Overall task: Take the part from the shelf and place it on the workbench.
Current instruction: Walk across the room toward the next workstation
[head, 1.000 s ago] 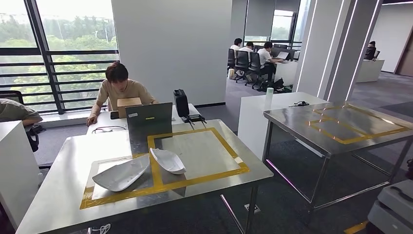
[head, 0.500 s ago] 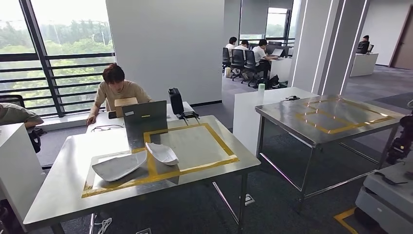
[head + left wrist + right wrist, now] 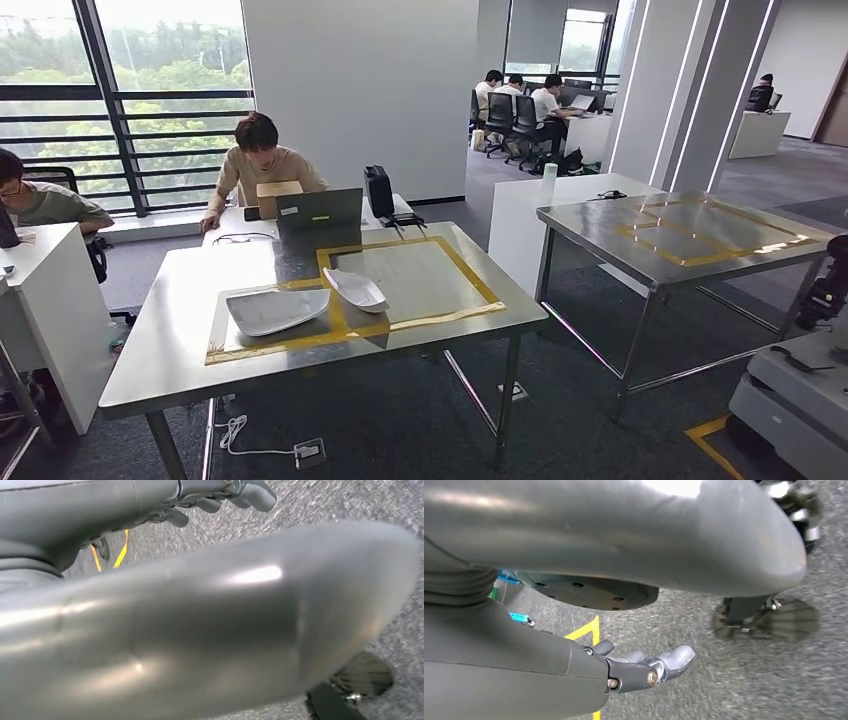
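Two white curved shell parts lie on the steel workbench (image 3: pixel 175 305) in the head view, inside its yellow tape frames: a larger part (image 3: pixel 277 309) on the left and a smaller part (image 3: pixel 356 290) beside it. My left hand (image 3: pixel 165 620) hangs over grey carpet, its thick thumb close to the lens and its fingers (image 3: pixel 250 492) stretched out, holding nothing. My right hand (image 3: pixel 624 672) also hangs above the carpet with its fingers (image 3: pixel 674 659) extended and apart, empty.
A laptop (image 3: pixel 318 213), a black case (image 3: pixel 378 190) and a seated person (image 3: pixel 262 165) are at the workbench's far end. A second taped steel table (image 3: pixel 600 225) stands to the right, a grey machine (image 3: pixel 800 400) at lower right, a white desk (image 3: pixel 50 300) and another person (image 3: pixel 40 200) on the left.
The whole head view has shifted: the camera moved, so the workbench sits farther off and the head of the person at the left desk has come into view. The parts on the table have not moved.
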Controlling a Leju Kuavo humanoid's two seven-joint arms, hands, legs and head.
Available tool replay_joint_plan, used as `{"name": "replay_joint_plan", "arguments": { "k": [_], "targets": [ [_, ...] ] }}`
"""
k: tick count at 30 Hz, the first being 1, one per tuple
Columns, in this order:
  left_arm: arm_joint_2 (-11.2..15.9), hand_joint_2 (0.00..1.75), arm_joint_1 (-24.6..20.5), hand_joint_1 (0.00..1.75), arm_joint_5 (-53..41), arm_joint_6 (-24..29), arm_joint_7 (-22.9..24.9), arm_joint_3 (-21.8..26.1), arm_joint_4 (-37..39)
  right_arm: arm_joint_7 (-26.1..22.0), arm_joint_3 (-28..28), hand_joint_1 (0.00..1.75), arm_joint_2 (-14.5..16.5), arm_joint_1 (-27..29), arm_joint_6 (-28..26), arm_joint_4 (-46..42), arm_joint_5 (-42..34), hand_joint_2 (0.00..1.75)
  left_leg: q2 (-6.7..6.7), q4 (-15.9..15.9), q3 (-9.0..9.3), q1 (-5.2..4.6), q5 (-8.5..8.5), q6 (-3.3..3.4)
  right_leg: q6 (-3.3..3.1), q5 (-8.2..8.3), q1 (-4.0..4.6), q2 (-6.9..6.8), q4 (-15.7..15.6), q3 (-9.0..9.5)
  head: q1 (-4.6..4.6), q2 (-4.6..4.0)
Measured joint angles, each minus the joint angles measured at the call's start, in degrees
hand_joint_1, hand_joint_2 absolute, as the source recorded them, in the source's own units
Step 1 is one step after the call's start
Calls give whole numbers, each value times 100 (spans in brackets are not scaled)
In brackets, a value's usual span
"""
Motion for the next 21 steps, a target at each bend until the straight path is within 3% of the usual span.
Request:
{"name": "replay_joint_plan", "arguments": {
  "k": [1,2,3,5,7,8,11,12,13,15,16,17,18,19,20,21],
  "targets": [
    [-7,0,18,0,0,3,-8,-2,1,16,-6,0,0,-1,-9,0,-1,0,1,12,-70,-4,46,2,5,-144,-1,1,327,-63,1,0],
    [-13,0,32,0,0,4,-11,-4,2,29,-10,0,0,-2,-14,0,-2,44,3,27,-136,-7,86,-1,2,-159,0,3,492,-42,1,0],
    [-19,0,43,0,0,4,-11,-5,4,41,-12,0,0,-2,-18,0,-2,87,4,44,-197,-8,122,-7,-8,-69,0,4,447,82,1,0],
    [-30,0,52,0,0,5,-13,-8,5,59,-13,0,-1,-9,-21,0,-2,175,4,80,-292,-8,184,-30,-54,180,4,8,-211,605,1,0],
    [-38,0,48,0,-2,12,-42,-9,4,68,-14,0,-1,-26,-22,0,9,175,6,96,-350,-14,249,-85,-116,244,33,21,-938,1076,0,0],
    [-43,0,42,0,-6,17,-69,-11,3,71,-15,0,-1,-31,-21,0,20,175,8,93,-364,-12,288,-122,-146,225,52,28,-1128,1177,-1,0],
    [-59,0,1,0,-63,23,-134,-40,3,63,-15,0,9,-34,-8,0,55,175,1,83,-406,-4,354,-237,-249,334,56,19,-1200,1110,-1,1],
    [-63,0,-25,0,-90,21,-139,-54,2,59,-15,0,16,-43,-5,0,68,175,-7,154,-447,-3,251,-269,-297,392,41,8,-1216,1064,-2,1],
    [-66,0,-62,0,-111,14,-141,-69,-1,56,-15,0,27,-57,-5,0,81,175,-13,339,-515,-2,44,-297,-337,456,28,-3,-1234,1004,-6,0],
    [-73,0,-150,0,-129,-3,-135,-92,-4,56,-15,0,46,-85,-5,0,96,175,-20,991,-690,5,-495,-334,-384,573,39,-16,-1224,858,-8,0],
    [-77,0,-189,0,-133,-10,-133,-101,-5,57,-15,0,55,-93,-4,0,98,175,-20,1341,-749,6,-670,-347,-390,633,48,-21,-1213,772,-8,0],
    [-79,0,-217,0,-135,-13,-132,-103,-5,58,-15,0,60,-97,-4,0,99,175,-20,1572,-747,6,-707,-352,-391,693,57,-25,-1200,694,-7,0],
    [-81,0,-234,0,-137,-14,-133,-104,-5,58,-15,0,64,-98,-4,0,99,175,-20,1635,-666,5,-617,-349,-388,754,65,-27,-1186,611,-8,0],
    [-81,0,-245,0,-138,-14,-134,-106,-7,58,-15,0,67,-98,-4,0,99,175,-21,1498,-493,5,-446,-337,-379,813,71,-27,-1170,531,-7,0],
    [-81,0,-256,0,-139,-15,-136,-108,-9,57,-15,0,69,-99,-4,0,99,175,-22,1181,-232,3,-292,-317,-364,874,74,-25,-1150,454,-6,0],
    [-81,0,-268,0,-142,-15,-138,-111,-16,57,-15,0,71,-100,-4,0,99,175,-25,761,70,-6,-250,-293,-343,930,81,-24,-1132,380,-5,1]
  ]
}}
